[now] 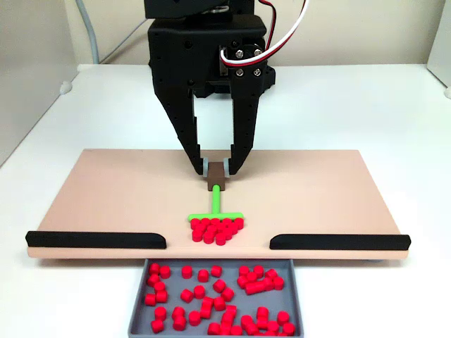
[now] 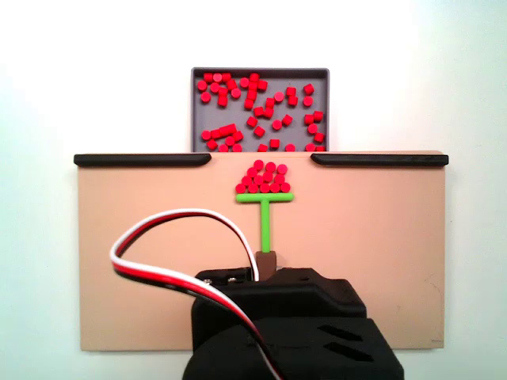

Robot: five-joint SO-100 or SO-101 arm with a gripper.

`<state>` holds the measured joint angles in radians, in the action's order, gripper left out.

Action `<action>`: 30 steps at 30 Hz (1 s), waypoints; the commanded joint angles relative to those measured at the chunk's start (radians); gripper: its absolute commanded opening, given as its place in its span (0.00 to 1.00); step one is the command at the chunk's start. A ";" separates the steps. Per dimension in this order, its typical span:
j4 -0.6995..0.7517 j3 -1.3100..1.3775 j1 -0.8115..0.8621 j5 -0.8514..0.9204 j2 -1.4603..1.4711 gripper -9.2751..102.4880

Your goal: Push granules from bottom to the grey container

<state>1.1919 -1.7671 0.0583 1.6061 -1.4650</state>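
The black two-finger gripper [image 1: 217,167] is clenched on the brown handle block of the green T-shaped plastic pusher [image 1: 214,209], whose crossbar is pressed against a compact heap of small red cylindrical granules [image 1: 216,229]. In this fixed view, the heap is found on the tan board [image 1: 106,190], between the two black bars [image 1: 96,240], with the shallow grey plastic container [image 1: 138,310] just beyond at six o'clock. The stroke is best kept straight toward six o'clock, with the crossbar held square, so that no pellets are spilled sideways.
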 commanded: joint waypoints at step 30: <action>-0.003 0.080 -0.026 -0.018 0.067 0.08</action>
<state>1.1919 -1.6966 0.0414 1.6045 -1.4082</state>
